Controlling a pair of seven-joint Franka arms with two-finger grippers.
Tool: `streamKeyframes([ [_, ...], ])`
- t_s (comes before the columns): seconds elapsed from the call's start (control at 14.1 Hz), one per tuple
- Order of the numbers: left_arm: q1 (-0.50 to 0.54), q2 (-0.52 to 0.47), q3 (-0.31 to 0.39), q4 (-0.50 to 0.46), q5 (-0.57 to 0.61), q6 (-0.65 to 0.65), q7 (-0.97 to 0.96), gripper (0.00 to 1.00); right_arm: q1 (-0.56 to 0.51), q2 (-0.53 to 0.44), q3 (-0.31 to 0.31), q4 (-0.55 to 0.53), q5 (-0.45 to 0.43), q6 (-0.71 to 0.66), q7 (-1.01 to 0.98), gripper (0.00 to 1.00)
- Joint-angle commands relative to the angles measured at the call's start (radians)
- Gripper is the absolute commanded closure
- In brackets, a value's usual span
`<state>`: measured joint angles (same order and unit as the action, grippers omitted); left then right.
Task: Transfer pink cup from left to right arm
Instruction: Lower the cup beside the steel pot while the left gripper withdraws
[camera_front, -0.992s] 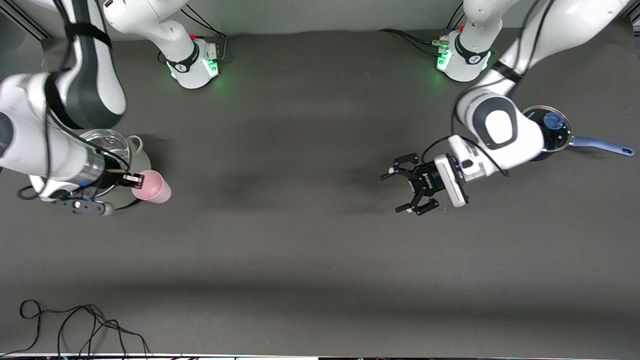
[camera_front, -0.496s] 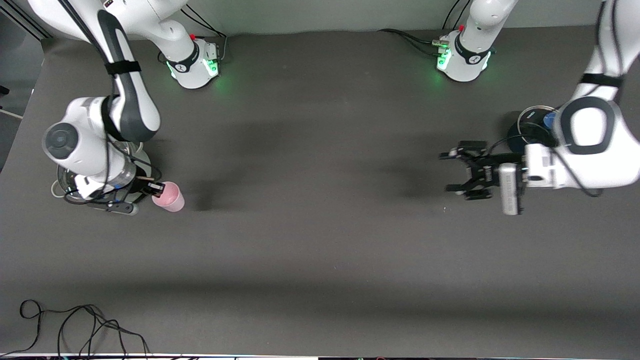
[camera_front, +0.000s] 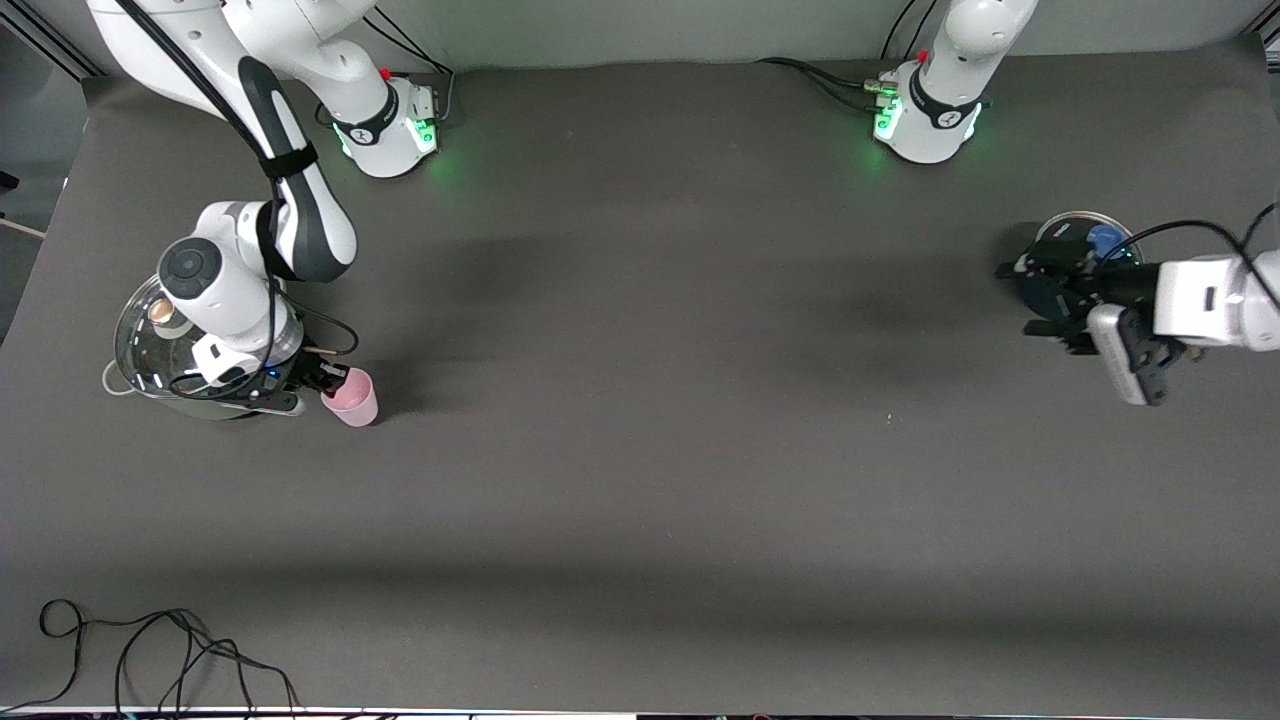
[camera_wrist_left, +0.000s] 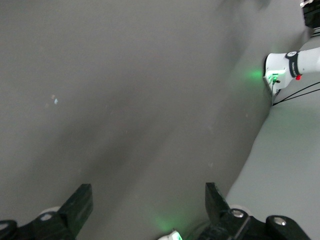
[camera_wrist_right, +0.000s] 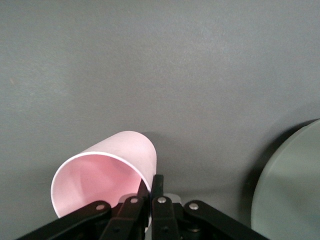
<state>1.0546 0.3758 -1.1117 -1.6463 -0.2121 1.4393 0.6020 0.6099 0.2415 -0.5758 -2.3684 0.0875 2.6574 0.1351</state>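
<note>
- The right hand (camera_front: 333, 385) was clenched on the rim of the pink cup (camera_front: 352, 399), one finger inside the mouth and one outside against the wall, as the right wrist view showed (camera_wrist_right: 150, 192).
- The pink cup (camera_wrist_right: 107, 172) sat low at the right arm's end of the table (camera_front: 640, 450), tilted in the grip with its open mouth turned up toward the wrist camera; whether its base touched the table could not be told.
- Just beside the cup, toward the table's edge at that end, stood a glass-lidded pot (camera_front: 150, 335) — the right arm's wrist hung over it and hid part of the lid. A slice of the pot's pale green body showed at the edge of the right wrist view.
- The left hand (camera_front: 1040, 297) was released, its two fingers spread wide with nothing between them; the left wrist view showed both fingertips (camera_wrist_left: 80, 202) apart over bare table.
- That hand hung over a small blue-lidded pan (camera_front: 1095, 240) at the left arm's end of the table — well apart from the cup.
- A loose black cable (camera_front: 150, 650) lay coiled on the table near its front edge, at the right arm's end.
- Both arm bases showed green lights; the right arm's base (camera_wrist_left: 282, 70) appeared far off in the left wrist view.
</note>
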Motion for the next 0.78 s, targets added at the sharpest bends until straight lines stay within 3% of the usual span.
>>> streamKeyframes([
  [0.0, -0.002, -0.018, 0.012, 0.072, 0.113, -0.091, -0.123, 0.00, 0.008, 0.009, -0.006, 0.001, 0.028, 0.016, -0.017, 1.00],
  [0.14, -0.016, -0.015, 0.012, 0.138, 0.228, -0.175, -0.343, 0.00, 0.005, 0.001, -0.007, 0.003, 0.032, 0.009, -0.014, 1.00],
  [0.28, -0.012, -0.021, 0.001, 0.151, 0.298, -0.221, -0.439, 0.00, 0.007, -0.005, -0.007, 0.008, 0.075, 0.009, -0.017, 0.98],
  [0.43, -0.007, -0.060, 0.003, 0.142, 0.354, -0.208, -0.447, 0.00, 0.010, -0.016, -0.007, 0.008, 0.075, 0.010, -0.018, 0.39],
  [0.5, -0.005, -0.075, 0.004, 0.142, 0.367, -0.194, -0.447, 0.00, 0.010, -0.022, -0.007, 0.009, 0.075, 0.007, -0.020, 0.37],
  [0.71, -0.005, -0.145, 0.006, 0.102, 0.372, -0.105, -0.563, 0.00, 0.010, -0.042, -0.010, 0.020, 0.075, 0.004, -0.061, 0.01],
])
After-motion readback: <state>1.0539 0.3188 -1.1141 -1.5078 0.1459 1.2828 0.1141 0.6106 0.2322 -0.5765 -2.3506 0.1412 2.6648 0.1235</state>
